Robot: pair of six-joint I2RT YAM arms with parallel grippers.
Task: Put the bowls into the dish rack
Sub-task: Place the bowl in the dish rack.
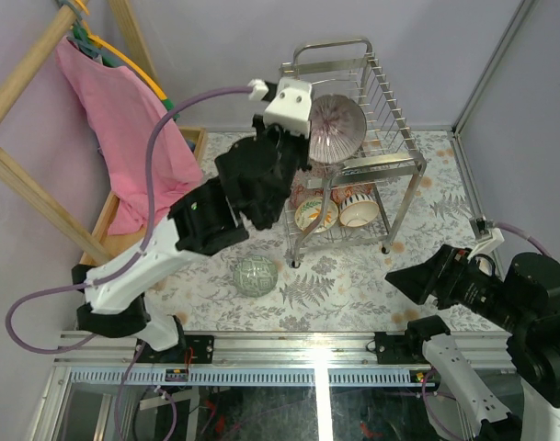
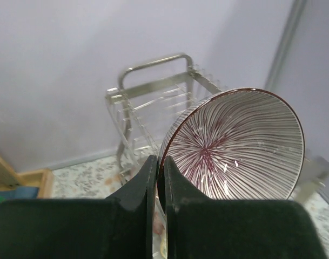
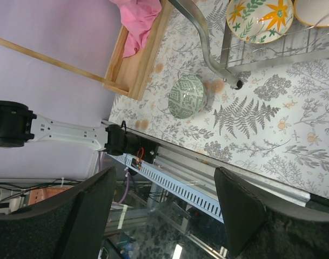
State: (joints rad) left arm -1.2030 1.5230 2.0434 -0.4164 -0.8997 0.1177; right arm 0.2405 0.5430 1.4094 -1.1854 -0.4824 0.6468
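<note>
At 4 o'clock in the top view, the right tool [image 3: 164,181] hangs over the table [image 1: 353,285] with its jaws spread wide and nothing between them. A green bowl [image 1: 252,276] sits on the table near 7 o'clock, just in front of the rack [image 1: 394,119]. Farther back, around 3 o'clock, a floral bowl [image 1: 316,214] and a pale bowl [image 1: 360,211] rest side by side on the rack's lower tier, and above them the left tool [image 2: 160,162] is clamped on the rim of a striped bowl [image 2: 240,145], tilted on edge over the upper tier.
</note>
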